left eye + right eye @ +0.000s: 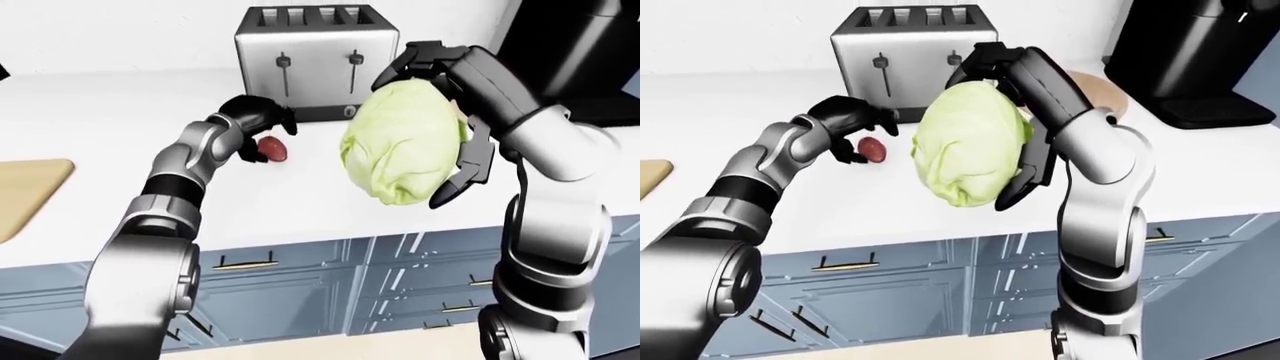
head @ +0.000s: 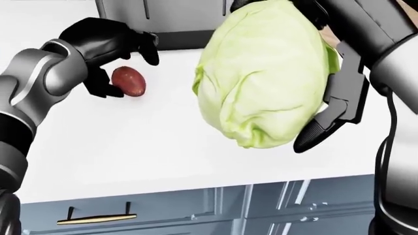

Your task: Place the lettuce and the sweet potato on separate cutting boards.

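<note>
Lettuce: large pale-green head, upper centre-right of the head view, off the table and grasped by my right hand, fingers wrapped over top and down its right side. I judge it bulky but light, leafy and yielding; best cradled wide, not pinched, or outer leaves may tear or slip.

Sweet potato: small reddish oval lying on the table at upper left of the head view. I judge it firm, dense and smooth-skinned, liable to roll; take it across its short middle. My left hand curls about it, fingers spread, 1 dark finger just beside its left flank; not yet clenched, as far as I can tell.

Cutting board: tan, at left edge of the left-eye view, well apart from both items. 2nd board possibly the rounded tan shape behind my right arm; cannot confirm.

Obstacles: toaster just above the potato; black appliance, upper right of the right-eye view.
</note>
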